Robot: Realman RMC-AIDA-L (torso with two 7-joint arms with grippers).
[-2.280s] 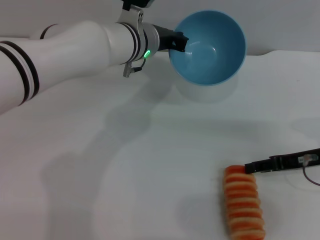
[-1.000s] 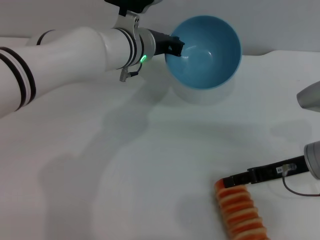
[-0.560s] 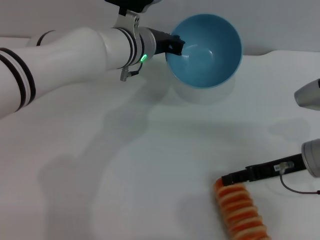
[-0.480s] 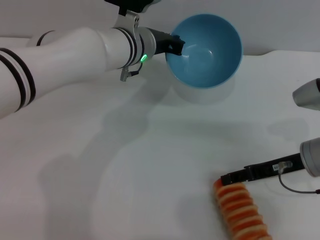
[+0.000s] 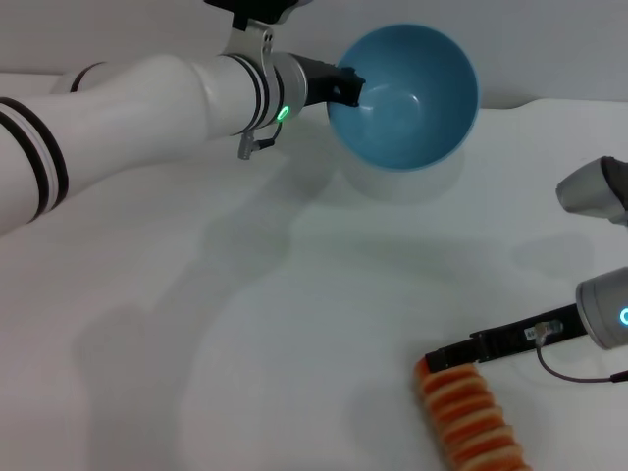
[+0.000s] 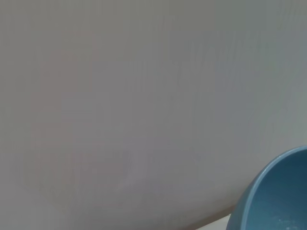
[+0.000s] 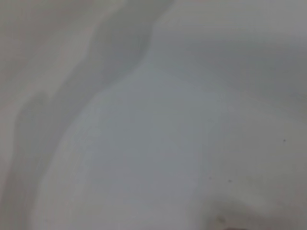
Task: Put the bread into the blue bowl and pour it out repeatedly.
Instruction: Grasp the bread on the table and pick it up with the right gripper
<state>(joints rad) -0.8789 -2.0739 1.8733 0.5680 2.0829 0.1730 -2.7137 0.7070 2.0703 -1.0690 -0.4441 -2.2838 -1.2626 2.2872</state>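
I see no words, numbers, brand names or signs that I can read in any of my views.

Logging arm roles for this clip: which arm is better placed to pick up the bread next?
Right. The right gripper is at the bread's far end, while the left gripper holds the blue bowl tilted, far away.
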